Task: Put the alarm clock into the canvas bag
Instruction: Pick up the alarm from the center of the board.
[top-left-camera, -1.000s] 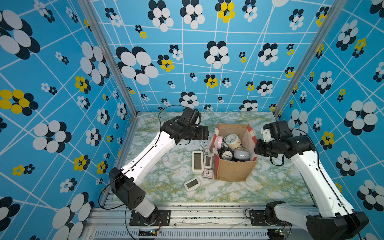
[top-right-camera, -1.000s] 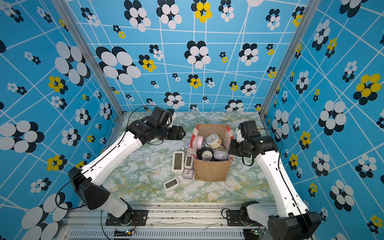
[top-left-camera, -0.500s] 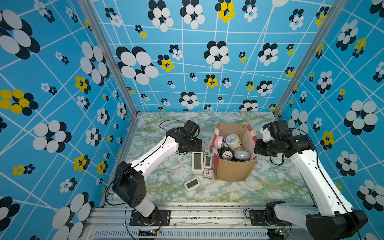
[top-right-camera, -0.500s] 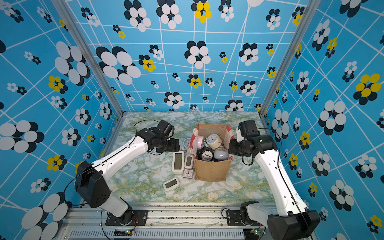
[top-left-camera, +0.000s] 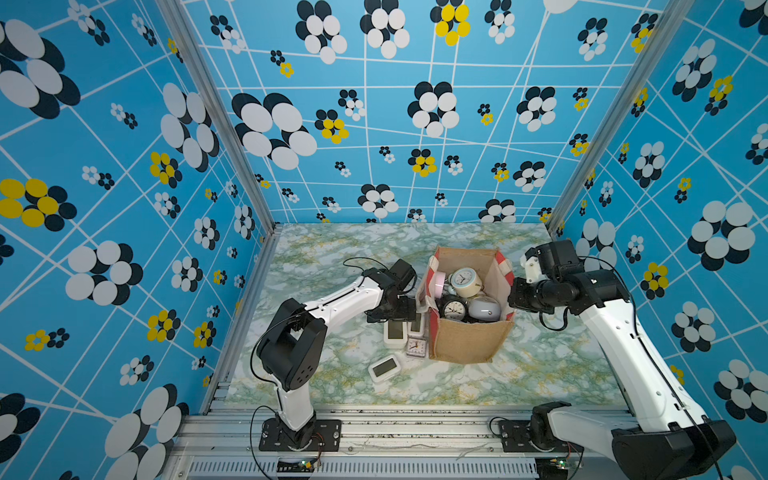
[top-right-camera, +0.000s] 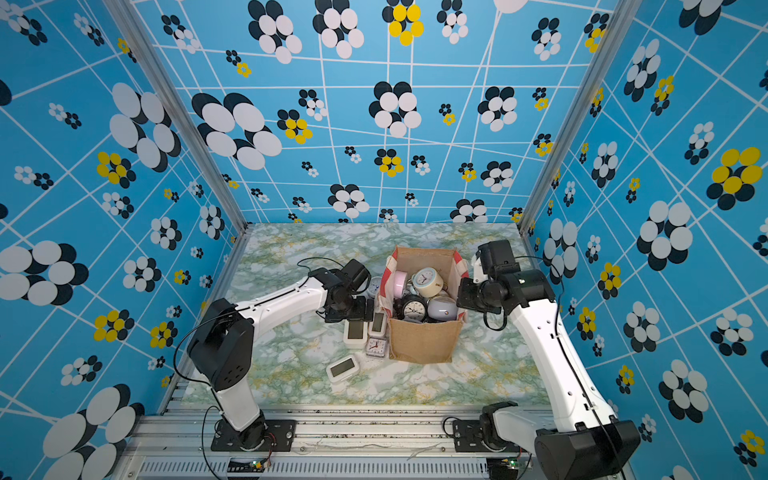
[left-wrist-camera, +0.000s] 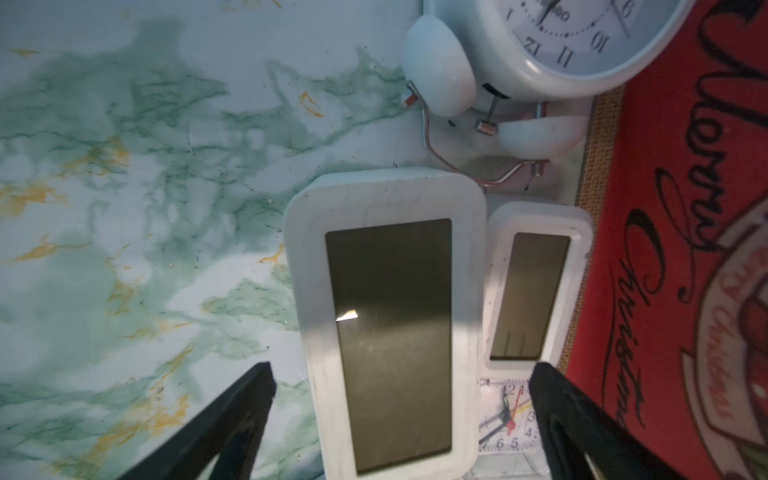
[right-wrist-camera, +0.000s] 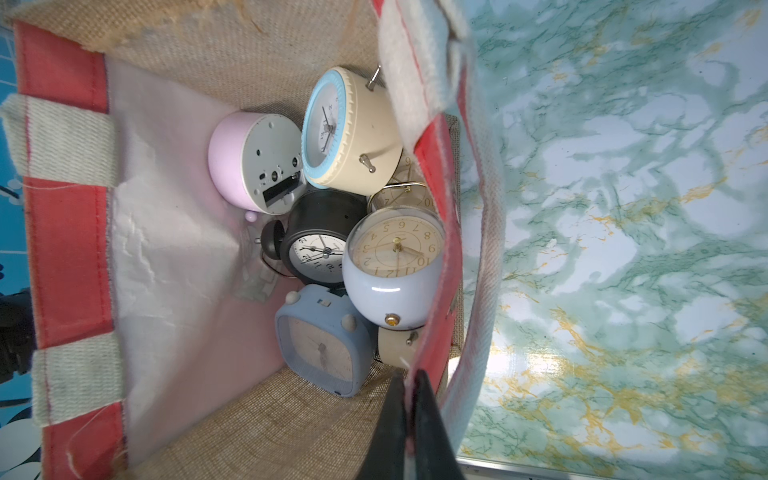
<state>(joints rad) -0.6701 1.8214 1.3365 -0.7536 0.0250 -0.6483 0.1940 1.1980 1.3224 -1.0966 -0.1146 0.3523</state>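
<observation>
The right hand (right-wrist-camera: 409, 386) is clamped on the rim of the canvas bag (top-left-camera: 469, 340), holding its mouth open on the counter (top-left-camera: 332, 257), with several clocks (right-wrist-camera: 328, 245) already inside. The left hand (left-wrist-camera: 401, 374), jaws wide apart, hovers over the larger white digital alarm clock (left-wrist-camera: 386, 332), which lies flat near the bag, against a smaller digital clock (left-wrist-camera: 532, 291). This looks like the reach-to-grasp step; next it must lower, straddle the clock's long sides without catching its neighbour, and close
</observation>
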